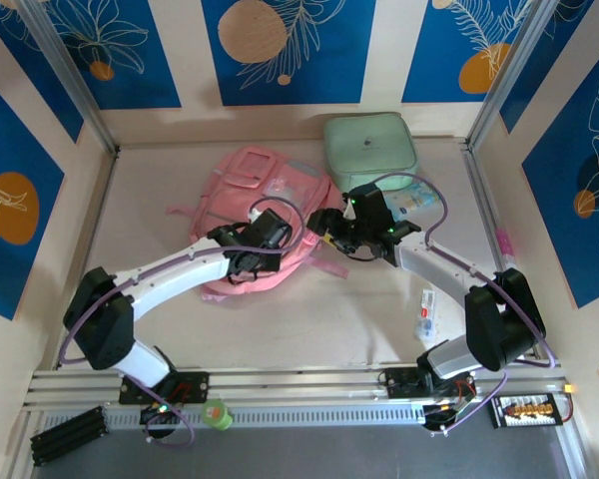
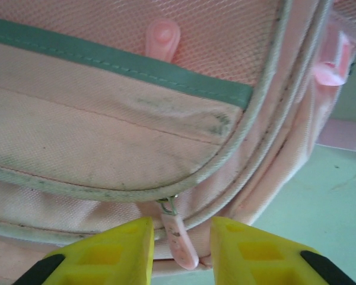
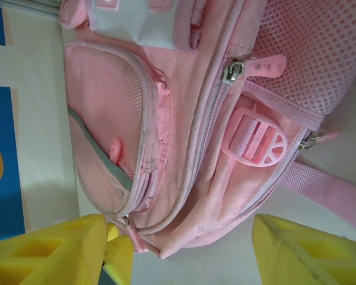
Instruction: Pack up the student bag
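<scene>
Around zipper pull [image 2: 180, 242] — left hand [image 2: 181, 228], parted.

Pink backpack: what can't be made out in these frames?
Top view: soft pink fabric backpack, near half covered by both arms.
Left wrist view: fabric below the pink zipper pull, hidden by the yellow fingers of the left hand.
Top view: small white items beside the right arm, too small to identify.

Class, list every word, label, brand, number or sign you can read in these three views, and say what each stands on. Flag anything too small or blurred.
No text here can be read outright.
On the mint-green zip case: a small dark mark on the lid, too small to read.
On the small white packet: coloured print, too blurred to read.
On the zipper pull of the pink backpack: faint marks, unreadable.
</scene>
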`<state>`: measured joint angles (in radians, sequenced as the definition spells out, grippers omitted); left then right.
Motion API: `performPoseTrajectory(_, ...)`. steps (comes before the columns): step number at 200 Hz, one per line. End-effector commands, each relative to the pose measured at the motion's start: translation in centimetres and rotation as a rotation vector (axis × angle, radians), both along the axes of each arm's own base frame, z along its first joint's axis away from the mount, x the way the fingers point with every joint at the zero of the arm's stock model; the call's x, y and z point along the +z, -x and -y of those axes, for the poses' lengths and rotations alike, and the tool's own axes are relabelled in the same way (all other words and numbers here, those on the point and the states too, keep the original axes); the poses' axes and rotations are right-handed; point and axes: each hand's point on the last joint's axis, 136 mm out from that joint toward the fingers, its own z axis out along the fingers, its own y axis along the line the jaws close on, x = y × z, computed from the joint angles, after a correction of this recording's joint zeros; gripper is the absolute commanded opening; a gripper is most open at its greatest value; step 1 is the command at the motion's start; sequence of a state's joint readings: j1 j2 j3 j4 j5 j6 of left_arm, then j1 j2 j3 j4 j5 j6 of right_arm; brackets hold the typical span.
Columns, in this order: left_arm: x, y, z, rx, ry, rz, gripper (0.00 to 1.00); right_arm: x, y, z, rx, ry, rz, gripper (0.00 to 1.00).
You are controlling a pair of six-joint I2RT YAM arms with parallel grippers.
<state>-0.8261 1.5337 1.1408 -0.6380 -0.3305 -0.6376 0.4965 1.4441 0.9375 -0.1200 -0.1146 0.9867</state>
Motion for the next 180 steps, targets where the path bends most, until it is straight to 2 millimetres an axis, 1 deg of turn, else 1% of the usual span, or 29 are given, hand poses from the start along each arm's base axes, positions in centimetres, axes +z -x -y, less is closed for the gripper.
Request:
performPoseTrajectory(1,0.2,-0.3,-0.3,0.012,-0.045,0.013,0.29,-0.3,0.0,0.2,0.004,-0.011,-0.027,0.66)
performPoseTrajectory(19,-0.3,-0.3,0.1,0.004,-0.05,-0.003,0.24,-0.3,-0.1,0.2,0.003,-0.013,-0.028,0.66)
performPoseTrajectory(31,-0.5,-0.3,-0.2,0.015,-0.065,-0.011,0.23,-0.3,-0.2,0.2,0.002,-0.012,-0.034,0.66)
performPoseTrajectory(50,-0.2,-0.1,-0.6,0.03,-0.077,0.0,0.18,-0.2,-0.4,-0.2,0.02,-0.008,-0.03,0.66)
performPoseTrajectory(68,0.0,-0.2,-0.9,0.039,-0.077,0.016,0.12,0.1,-0.5,-0.7,0.039,-0.002,-0.019,0.66)
performPoseTrajectory(90,0.2,-0.2,-1.1,0.041,-0.078,0.026,0.0,0.2,-0.5,-1.4,0.054,-0.014,-0.025,0.65)
performPoseTrajectory(110,0.2,-0.2,-1.2,0.037,-0.066,0.038,0.0,0.1,-0.5,-2.2,0.064,-0.037,-0.029,0.65)
performPoseTrajectory(131,0.5,-0.1,-0.7,0.013,-0.029,0.049,0.0,-0.1,-0.7,-3.3,0.075,-0.062,-0.049,0.63)
performPoseTrajectory(171,0.8,0.2,-0.2,-0.019,0.032,0.055,0.0,-0.4,-1.6,-5.7,0.101,-0.109,-0.083,0.58)
performPoseTrajectory(180,0.6,0.3,-0.2,-0.024,0.043,0.054,0.0,-0.3,-1.8,-6.3,0.119,-0.121,-0.084,0.54)
